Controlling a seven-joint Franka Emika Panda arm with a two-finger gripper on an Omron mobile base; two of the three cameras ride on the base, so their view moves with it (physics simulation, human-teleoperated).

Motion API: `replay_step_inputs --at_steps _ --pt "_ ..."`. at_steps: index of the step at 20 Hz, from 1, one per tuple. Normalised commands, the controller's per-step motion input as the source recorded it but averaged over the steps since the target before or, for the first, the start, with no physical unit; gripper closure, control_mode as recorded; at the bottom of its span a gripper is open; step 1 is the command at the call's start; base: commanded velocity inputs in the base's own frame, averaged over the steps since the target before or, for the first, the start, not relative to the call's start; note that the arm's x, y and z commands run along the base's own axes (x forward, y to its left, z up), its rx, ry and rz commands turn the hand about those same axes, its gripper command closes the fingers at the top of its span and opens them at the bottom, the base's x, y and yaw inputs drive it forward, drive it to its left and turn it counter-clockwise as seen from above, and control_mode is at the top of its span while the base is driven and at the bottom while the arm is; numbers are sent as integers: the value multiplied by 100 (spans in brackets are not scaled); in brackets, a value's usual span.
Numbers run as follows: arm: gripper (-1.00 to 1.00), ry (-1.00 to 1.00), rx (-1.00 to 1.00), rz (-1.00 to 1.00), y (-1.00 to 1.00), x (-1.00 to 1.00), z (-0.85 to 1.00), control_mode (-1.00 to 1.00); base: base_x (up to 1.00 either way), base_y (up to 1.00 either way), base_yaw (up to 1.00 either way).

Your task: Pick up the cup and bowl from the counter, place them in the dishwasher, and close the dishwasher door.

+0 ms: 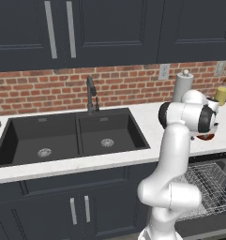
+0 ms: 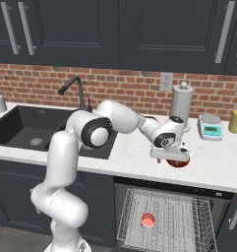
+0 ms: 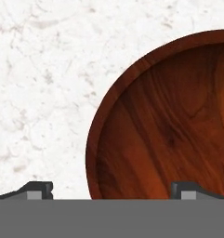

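The gripper (image 3: 111, 190) hangs spread just above the bowl (image 3: 169, 121) on the counter (image 3: 43, 83), one finger inside its near rim, one outside. Descend squarely, then pinch that rim firmly.

A glossy white arm (image 2: 66, 162) of rounded segments with dark joint caps and dark fingertips (image 3: 39, 189).

Below my fingers the bowl (image 3: 164, 125) is glossy red-brown woodgrain, on the white, grey-veined counter (image 3: 43, 93).
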Motion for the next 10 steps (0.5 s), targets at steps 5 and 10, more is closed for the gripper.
replay_step_inputs --at_steps 5,10 --pt "-100 5 0 0 0 0 -1 -100 0 0 0" --pt "-100 1 0 0 0 4 0 -100 0 0 0"
